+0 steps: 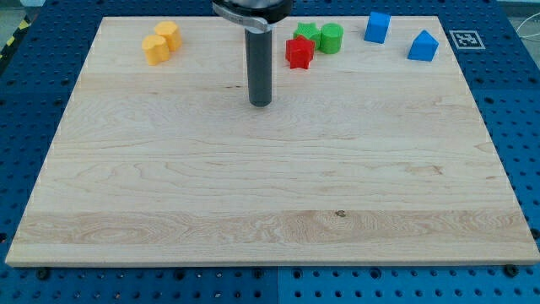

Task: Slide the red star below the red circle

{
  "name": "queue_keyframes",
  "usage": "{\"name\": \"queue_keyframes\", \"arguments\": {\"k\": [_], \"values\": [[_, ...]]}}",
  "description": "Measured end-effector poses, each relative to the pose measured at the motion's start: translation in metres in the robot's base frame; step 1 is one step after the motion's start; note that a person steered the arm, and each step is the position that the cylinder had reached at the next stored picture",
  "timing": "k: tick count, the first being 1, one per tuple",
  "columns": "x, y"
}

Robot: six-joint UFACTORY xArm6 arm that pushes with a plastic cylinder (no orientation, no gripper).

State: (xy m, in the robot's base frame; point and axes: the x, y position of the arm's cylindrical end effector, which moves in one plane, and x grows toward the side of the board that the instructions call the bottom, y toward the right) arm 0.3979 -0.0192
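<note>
Item: pale wooden board (pixel 270 203), rectangular, light grain running across the view, one small dark knot at about 5 o'clock from its centre; most of its face is bare wood. It lies on a blue perforated metal table (pixel 519 127) studded with regular holes, visible on all sides of the board. A white square fiducial marker with a black pattern (pixel 467 39) sits on the blue table at the board's 1 o'clock corner; a strip of yellow-and-black hazard tape (pixel 12 35) shows at the view's far left edge. Tool: straight dark grey rod, upright, hanging from a dark round mount at 12 o'clock; my tip (pixel 261 104) rests on bare wood, carrying and touching nothing. Blocks, all ranged along the board's top edge. Red star-shaped block (pixel 299 52): at roughly 1 o'clock from my tip, near but apart from it, touching or just beside the green pair. Green star-like block (pixel 306 35) and green cylinder block (pixel 331 38): side by side at 12 to 1 o'clock of the red star. Two yellow blocks, a round-edged one (pixel 155 49) and a shorter cylinder-like one (pixel 169 35), touching, at 10 o'clock from my tip, well apart from it. Blue cube-like block (pixel 378 27) and blue wedge-shaped block (pixel 423 46): near each other at the board's 1 o'clock corner. A red circle block cannot be made out anywhere on the board.
</note>
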Motion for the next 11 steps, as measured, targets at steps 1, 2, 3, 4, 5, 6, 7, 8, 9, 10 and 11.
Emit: {"name": "queue_keyframes", "arguments": {"k": [1,2,3,4,5,6,7,8,9,10,11], "values": [[0.018,0.002],[0.026,0.012],[0.013,0.028],[-0.001,0.062],[-0.028,0.077],[-0.067,0.090],[-0.091,0.099],[-0.104,0.060],[-0.108,0.030],[-0.115,0.023],[-0.132,0.014]]}}
